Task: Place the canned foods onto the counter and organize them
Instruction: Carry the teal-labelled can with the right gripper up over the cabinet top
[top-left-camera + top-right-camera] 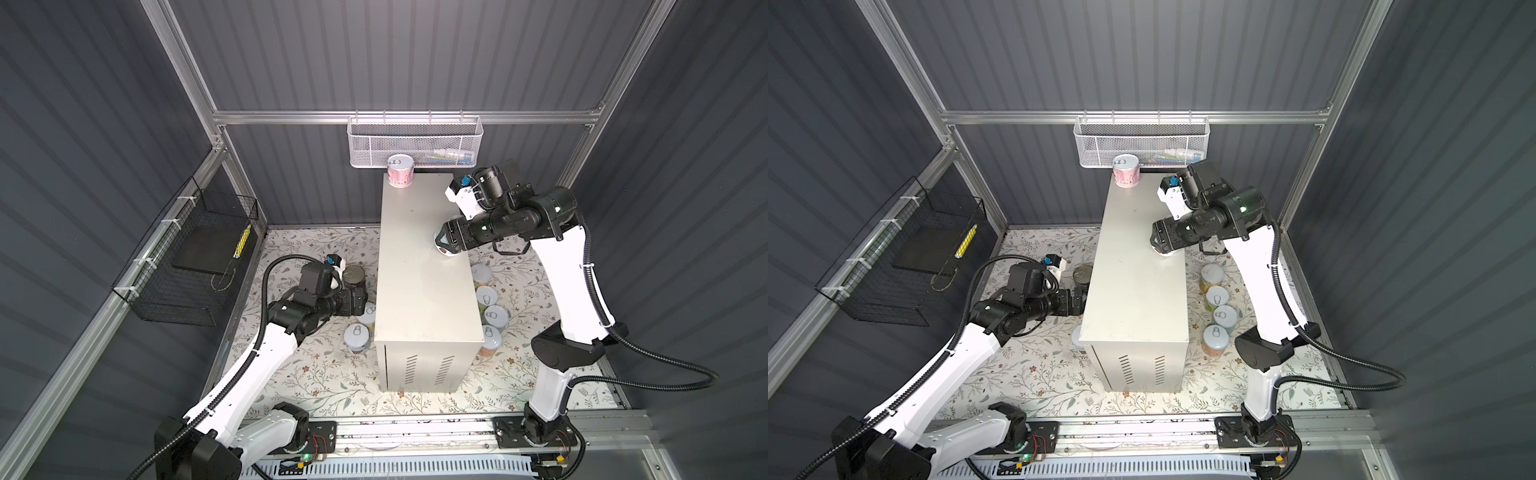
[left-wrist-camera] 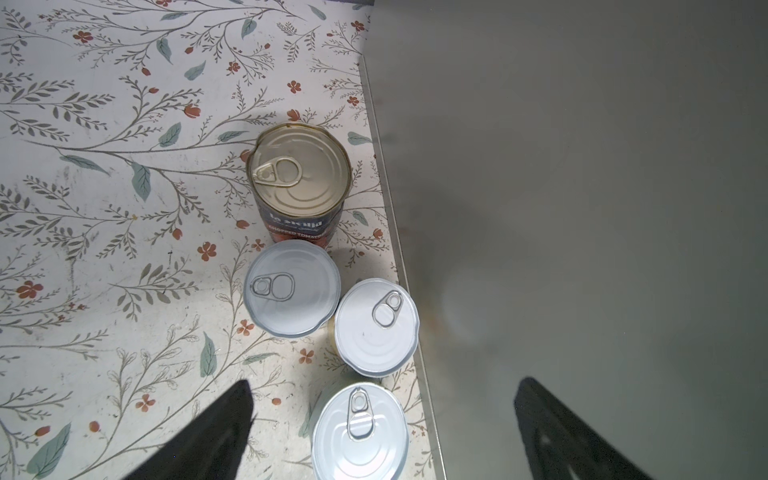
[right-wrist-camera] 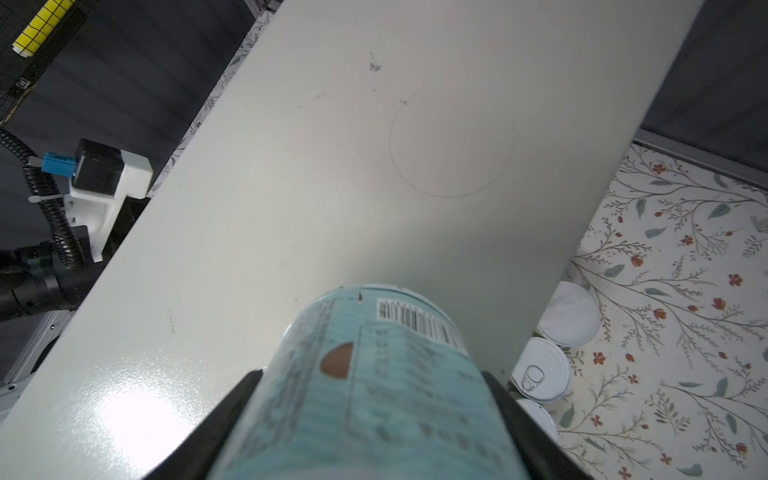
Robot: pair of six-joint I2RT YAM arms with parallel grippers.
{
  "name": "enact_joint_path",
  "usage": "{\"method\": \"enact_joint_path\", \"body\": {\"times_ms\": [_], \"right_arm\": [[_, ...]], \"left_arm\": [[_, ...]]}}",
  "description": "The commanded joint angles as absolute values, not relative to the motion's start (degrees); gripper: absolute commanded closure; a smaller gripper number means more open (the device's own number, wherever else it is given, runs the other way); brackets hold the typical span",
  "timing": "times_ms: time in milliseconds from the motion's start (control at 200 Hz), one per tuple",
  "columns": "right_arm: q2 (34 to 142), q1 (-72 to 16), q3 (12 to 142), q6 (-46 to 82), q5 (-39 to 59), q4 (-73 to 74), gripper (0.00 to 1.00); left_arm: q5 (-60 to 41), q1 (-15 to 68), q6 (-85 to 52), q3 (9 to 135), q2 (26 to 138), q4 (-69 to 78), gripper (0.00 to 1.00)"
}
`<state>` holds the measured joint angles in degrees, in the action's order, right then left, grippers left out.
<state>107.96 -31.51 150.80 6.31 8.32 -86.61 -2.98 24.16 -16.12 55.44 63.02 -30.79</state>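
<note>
The counter stands mid-scene. One pink-labelled can sits upright at its far end. My right gripper is shut on a light-blue can, held tilted over the counter's right edge. Well above the floor to the left of the counter, my left gripper is open and holds nothing. A small silver-lidded can lies just below its fingers. Two more small cans and the taller dark tomato can stand beyond it.
Several small cans line the floor along the counter's right side. A white mesh basket hangs on the back wall above the counter's far end. A black wire basket hangs on the left wall. A floral mat covers the floor.
</note>
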Motion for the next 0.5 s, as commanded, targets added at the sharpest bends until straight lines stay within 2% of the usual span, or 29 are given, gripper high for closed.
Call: {"method": "enact_joint_path", "body": {"times_ms": [0, 35, 180, 495], "right_arm": [[108.0, -32.2, 152.5, 6.7, 7.1, -83.5, 0.37], [108.2, -32.4, 152.5, 6.9, 7.1, -83.3, 0.29], [109.3, -33.1, 152.4, 6.8, 7.6, -82.5, 0.17], [108.5, -33.3, 152.5, 7.0, 6.5, -80.1, 0.14]], "left_arm": [[-2.6, 24.1, -15.6, 55.1, 62.7, -31.5, 0.01], [-2.4, 24.1, -15.8, 55.0, 62.6, -31.5, 0.01], [-2.0, 24.1, -15.7, 55.2, 62.7, -31.9, 0.01], [-1.1, 24.0, -15.1, 55.5, 62.4, -32.0, 0.01]]}}
